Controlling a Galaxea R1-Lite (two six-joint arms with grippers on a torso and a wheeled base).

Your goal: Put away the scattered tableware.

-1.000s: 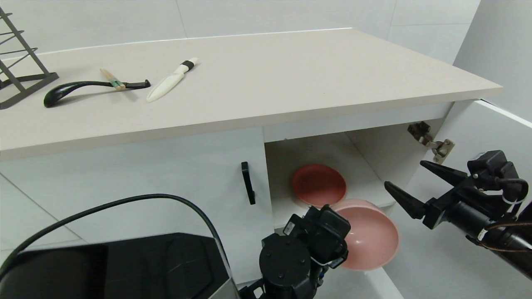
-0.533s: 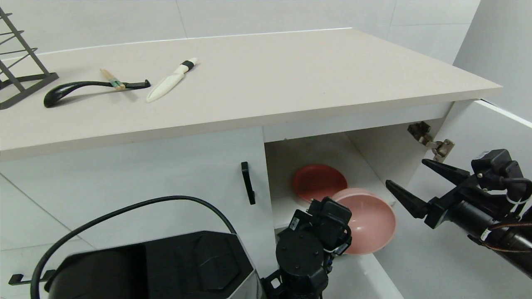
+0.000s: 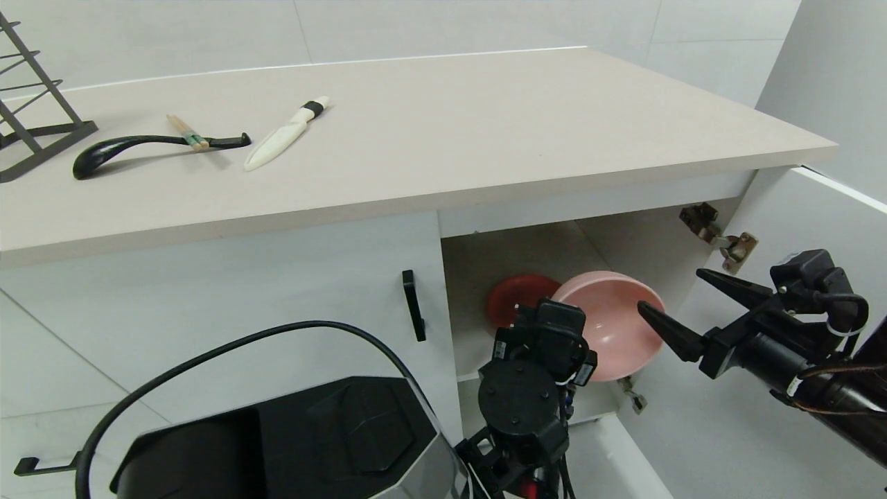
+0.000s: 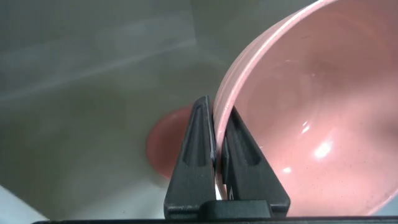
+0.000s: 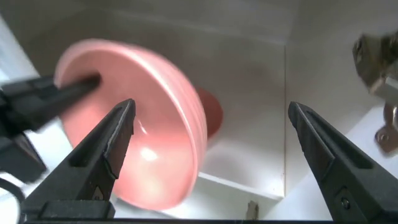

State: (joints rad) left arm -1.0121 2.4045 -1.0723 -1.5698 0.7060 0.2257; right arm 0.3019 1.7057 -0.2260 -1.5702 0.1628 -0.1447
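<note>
Left gripper (image 4: 216, 118) pinches the bowl (image 3: 617, 326) rim at frame centre. Right gripper (image 3: 671, 288) gapes empty. I'd lower it level onto the plate (image 3: 516, 301).

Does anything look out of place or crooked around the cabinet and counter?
The pink bowl hangs steeply tilted at the open cabinet, pinched by its rim in the left gripper. On the countertop, chopsticks lie across the black ladle.
</note>
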